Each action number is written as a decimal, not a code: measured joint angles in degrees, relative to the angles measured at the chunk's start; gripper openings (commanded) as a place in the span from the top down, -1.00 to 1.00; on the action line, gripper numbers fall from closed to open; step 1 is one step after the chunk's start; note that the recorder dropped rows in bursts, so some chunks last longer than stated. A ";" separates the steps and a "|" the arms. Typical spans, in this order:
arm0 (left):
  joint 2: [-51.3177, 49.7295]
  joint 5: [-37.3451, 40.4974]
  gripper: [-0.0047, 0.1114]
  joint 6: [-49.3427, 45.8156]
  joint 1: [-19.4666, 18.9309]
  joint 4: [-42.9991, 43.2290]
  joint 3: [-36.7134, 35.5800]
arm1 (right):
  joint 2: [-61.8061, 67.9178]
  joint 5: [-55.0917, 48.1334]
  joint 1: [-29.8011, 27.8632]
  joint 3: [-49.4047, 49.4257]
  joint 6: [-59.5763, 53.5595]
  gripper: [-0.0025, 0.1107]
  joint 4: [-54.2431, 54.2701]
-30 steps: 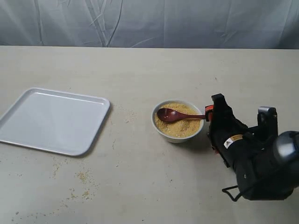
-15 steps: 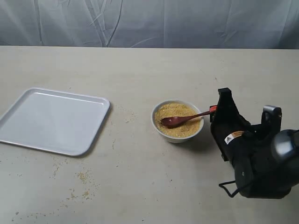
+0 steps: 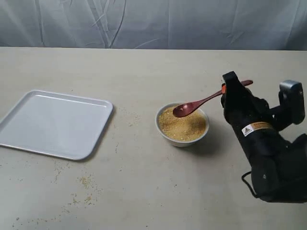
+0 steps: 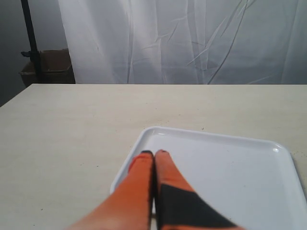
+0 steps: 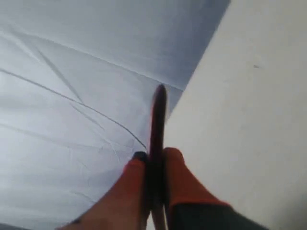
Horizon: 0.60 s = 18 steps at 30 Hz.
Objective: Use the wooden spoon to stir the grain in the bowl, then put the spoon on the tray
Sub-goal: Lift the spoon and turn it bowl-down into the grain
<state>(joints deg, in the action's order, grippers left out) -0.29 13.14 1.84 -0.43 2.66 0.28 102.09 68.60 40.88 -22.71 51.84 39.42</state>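
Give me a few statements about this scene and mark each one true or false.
1. The right gripper holds the wooden spoon by its handle. True.
2. The wooden spoon lies on the tray. False: it is held up over the bowl.
3. The bowl contains grain. True.
4. The left gripper is wide open. False: it is shut, holding nothing.
5. The table shows no spilled grain. False: loose grains lie scattered on it.

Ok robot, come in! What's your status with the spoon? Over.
Right claw shut on wooden spoon, tilted above grain in bowl. Left claw shut, holding nothing, near tray edge. Path to tray: only spilled bits on table. Over.
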 measured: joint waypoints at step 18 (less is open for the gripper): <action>0.00 0.00 0.91 0.00 0.00 0.00 0.00 | -5.86 -7.65 0.00 -4.19 -57.18 0.97 -10.43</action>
<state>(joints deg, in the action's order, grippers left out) -0.29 13.14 1.84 -0.43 2.66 0.28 96.23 60.95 40.88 -26.90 -5.34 28.99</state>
